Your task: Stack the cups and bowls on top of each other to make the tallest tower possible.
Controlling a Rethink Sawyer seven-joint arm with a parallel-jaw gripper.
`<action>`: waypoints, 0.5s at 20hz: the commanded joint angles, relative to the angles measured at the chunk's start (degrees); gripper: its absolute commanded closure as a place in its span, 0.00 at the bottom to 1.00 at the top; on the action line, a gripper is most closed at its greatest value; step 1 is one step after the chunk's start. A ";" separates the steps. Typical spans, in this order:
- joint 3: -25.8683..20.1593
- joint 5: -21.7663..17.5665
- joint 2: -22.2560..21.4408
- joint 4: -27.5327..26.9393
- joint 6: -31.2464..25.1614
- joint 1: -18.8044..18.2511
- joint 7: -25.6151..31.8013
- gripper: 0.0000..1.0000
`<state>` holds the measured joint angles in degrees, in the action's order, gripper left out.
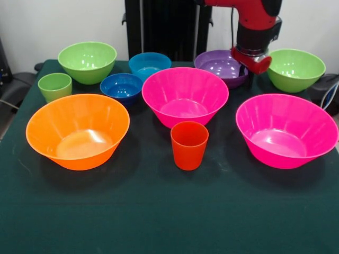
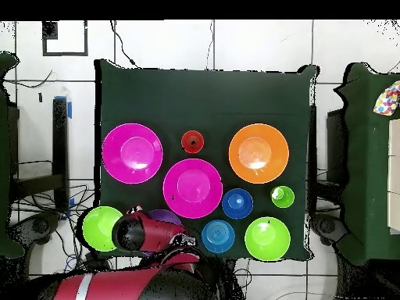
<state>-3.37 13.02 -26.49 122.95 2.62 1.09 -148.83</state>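
Note:
No tower shows; every bowl and cup stands alone on the green table. The orange bowl point(image 1: 78, 131) point(image 2: 258, 153), the orange-red cup point(image 1: 189, 144) point(image 2: 192, 141) and one pink bowl point(image 1: 286, 129) point(image 2: 132, 152) line the front. Behind them sit the other pink bowl point(image 1: 185, 95) point(image 2: 192, 187), the dark blue bowl point(image 1: 122, 86), the green cup point(image 1: 54, 86), the light blue bowl point(image 1: 149, 64) and two green bowls point(image 1: 87, 62) point(image 1: 295, 69). My gripper point(image 1: 254, 61) point(image 2: 133, 233) hangs at the purple bowl's point(image 1: 222, 66) right rim, beside the right green bowl.
The dark green cloth point(image 1: 169, 211) covers the table down to the near edge. The red arm point(image 2: 117, 285) reaches over the table's robot side and hides part of the purple bowl point(image 2: 164, 216) from above. Black chairs and cables stand around the table.

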 commanded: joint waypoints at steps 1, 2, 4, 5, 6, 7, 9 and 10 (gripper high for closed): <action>-1.51 -0.47 -4.58 -1.35 -6.41 0.68 -3.47 1.00; -1.02 -0.37 -6.18 -0.85 -8.27 1.00 -3.33 1.00; -0.31 -0.32 -8.45 -0.26 -10.98 1.59 -3.35 1.00; -0.02 -0.31 -9.19 -0.11 -11.96 1.88 -3.44 1.00; 0.26 -0.31 -9.93 0.04 -12.93 2.16 -3.53 1.00; 0.41 -0.34 -10.57 0.26 -13.65 2.25 -3.70 1.00; 0.98 -0.39 -11.85 0.62 -15.20 2.63 -4.00 1.00; 1.06 -0.43 -12.20 0.77 -15.58 2.72 -4.14 1.00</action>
<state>-1.30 13.00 -34.22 123.00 -7.10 2.32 -148.84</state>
